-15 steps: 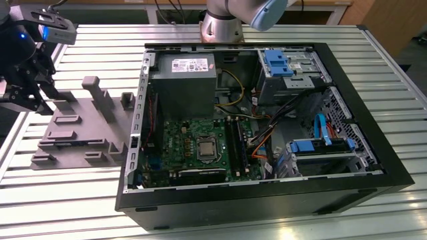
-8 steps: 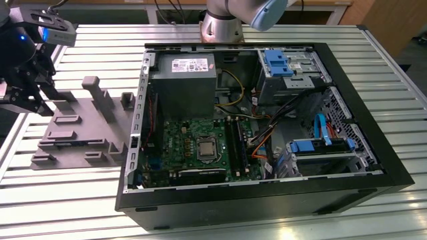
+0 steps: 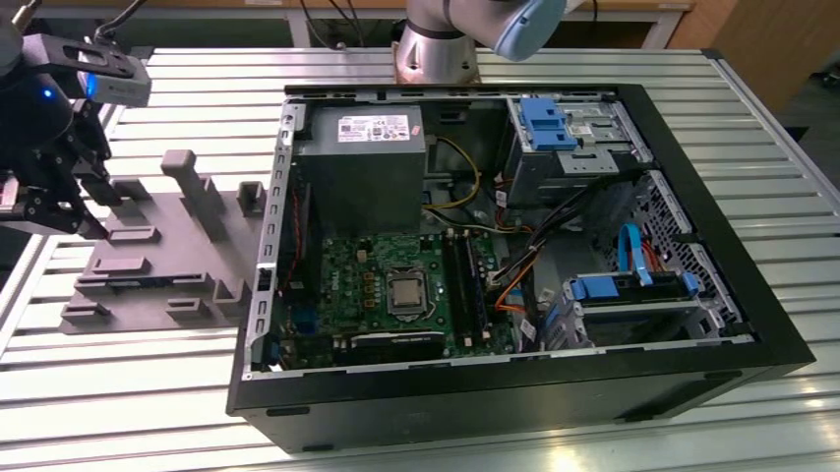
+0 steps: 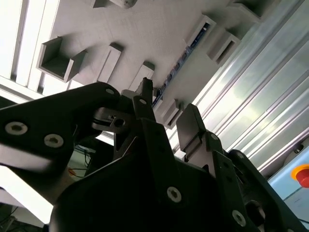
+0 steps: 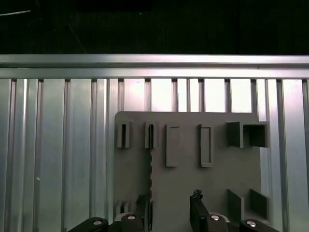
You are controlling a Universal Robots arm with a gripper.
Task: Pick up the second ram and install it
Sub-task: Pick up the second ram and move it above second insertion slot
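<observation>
The gripper hangs with its fingers spread and nothing between them, over the grey fixture plate that lies at about nine o'clock from the open computer case in the exterior view. The second ram stands on edge in the plate's slotted blocks, apparently close beside one finger. Held upright like this, its thin top edge is offered for a pinch.

The second ram, a thin dark strip, stands on edge between the grey fixture blocks.
</observation>
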